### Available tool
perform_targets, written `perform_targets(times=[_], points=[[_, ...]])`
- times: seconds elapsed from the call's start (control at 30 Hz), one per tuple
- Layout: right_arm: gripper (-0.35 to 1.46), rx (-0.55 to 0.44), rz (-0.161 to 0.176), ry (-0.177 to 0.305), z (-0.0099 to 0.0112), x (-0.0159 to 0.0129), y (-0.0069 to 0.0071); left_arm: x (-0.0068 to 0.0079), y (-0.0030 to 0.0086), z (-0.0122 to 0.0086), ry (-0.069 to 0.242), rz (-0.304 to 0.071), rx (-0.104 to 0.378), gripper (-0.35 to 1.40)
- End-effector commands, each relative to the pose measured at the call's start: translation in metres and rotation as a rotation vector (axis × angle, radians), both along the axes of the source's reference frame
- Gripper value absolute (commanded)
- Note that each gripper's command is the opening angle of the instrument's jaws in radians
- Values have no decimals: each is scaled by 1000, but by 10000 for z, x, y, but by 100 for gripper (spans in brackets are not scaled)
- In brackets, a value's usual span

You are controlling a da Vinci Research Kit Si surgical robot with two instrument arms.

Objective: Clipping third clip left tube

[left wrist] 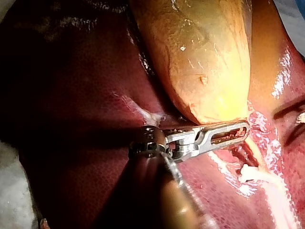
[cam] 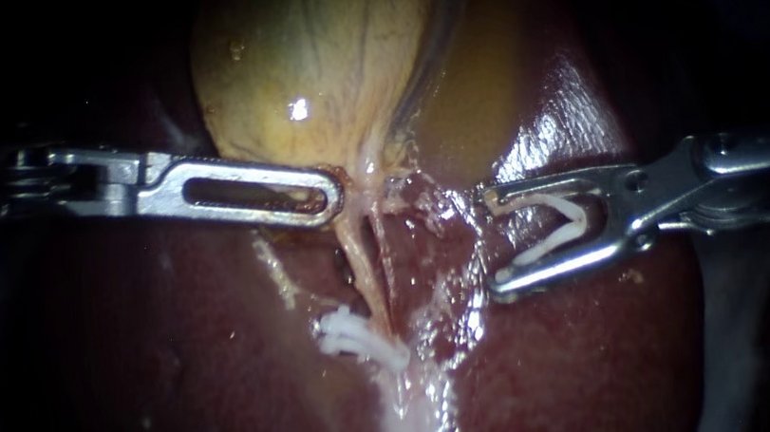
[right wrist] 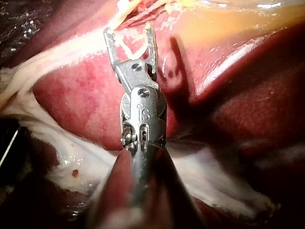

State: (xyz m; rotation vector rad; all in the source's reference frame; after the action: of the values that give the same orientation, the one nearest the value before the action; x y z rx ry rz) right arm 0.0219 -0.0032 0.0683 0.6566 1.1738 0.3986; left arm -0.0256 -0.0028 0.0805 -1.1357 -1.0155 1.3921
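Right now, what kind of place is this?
Probably a surgery practice bench: a liver and yellow gallbladder lie bare, with the left instrument and the right instrument, carrying a white clip, over them.

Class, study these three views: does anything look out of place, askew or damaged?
Nothing stands out. The right instrument holds a white clip between its jaws, short of the tubes; placed clips lie across one.

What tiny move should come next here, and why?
Probably ease the right instrument toward the left tube, above the placed clips: its jaws carry a white clip that lies apart from the tube, with nothing yet between its arms.
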Motion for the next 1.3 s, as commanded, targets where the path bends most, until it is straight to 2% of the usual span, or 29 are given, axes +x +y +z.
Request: perform_targets(times=[0.03, 0.3, 0.43, 0.57, 0.87, 1.07, 1.3], points=[[50, 1, 0, 0, -1, 0, -1, 2, 0, -2, -2, 1, 1, -35], [50, 1, 1, -1, -1, 2, -1, 20, 9, -41, -7, 5, 20, -35], [50, 1, 2, -1, -2, 4, -1, 29, 7, -56, -14, -4, 29, -35], [50, 1, 4, -2, -3, 8, -2, 30, 4, -64, -17, -3, 24, -35], [50, -2, 15, -9, -1, 32, -4, 29, 3, -65, -17, -3, 24, -35], [50, -8, 28, -17, 7, 62, -9, 28, 4, -65, -17, -3, 24, -35], [50, -17, 19, -11, 22, 96, -18, 28, 4, -65, -17, -3, 24, -35]])
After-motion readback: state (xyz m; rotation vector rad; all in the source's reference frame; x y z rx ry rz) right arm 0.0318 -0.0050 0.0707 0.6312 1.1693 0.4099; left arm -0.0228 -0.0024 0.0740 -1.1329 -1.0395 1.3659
